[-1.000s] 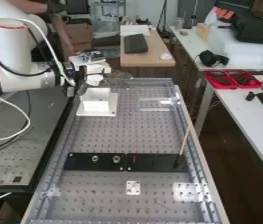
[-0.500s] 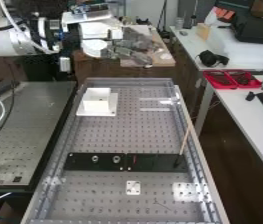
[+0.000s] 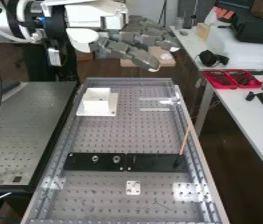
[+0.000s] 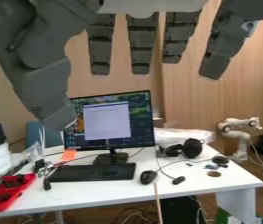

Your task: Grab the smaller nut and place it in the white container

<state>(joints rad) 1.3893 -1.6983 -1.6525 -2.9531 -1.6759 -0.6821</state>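
Plate (image 3: 133,192), small and white, lies nearest on the perforated bench (image 3: 108,135) in the high view. Just beyond it runs the flat black bar (image 3: 156,162), with the larger nut (image 3: 95,158) and the bearing (image 3: 116,159) standing on it near each other. I cannot tell where the smaller nut is. A thin wooden stick (image 3: 185,140) slants up from the bar's right end. Farther along sits the white container (image 3: 100,105), upright on its white base (image 3: 114,109), with two pale strips (image 3: 156,109) well apart from it toward the bench's right edge. The hand (image 3: 123,49) hangs above and past the bench's far end, well clear of the container. It is open and empty: in the wrist view its fingers (image 4: 141,45) are straight and spread, and the thumb (image 4: 45,80) stands apart from them. On the white table (image 3: 238,107), to the right of the bench in the high view, are a red tray (image 3: 232,86) and headphones (image 3: 211,59). The wrist view has a keyboard (image 4: 92,173) and a mouse (image 4: 148,176) on that table, and a monitor (image 4: 107,120) behind the keyboard. Past the table stand another robot arm (image 4: 238,132) and a wood-panelled wall (image 4: 248,85).
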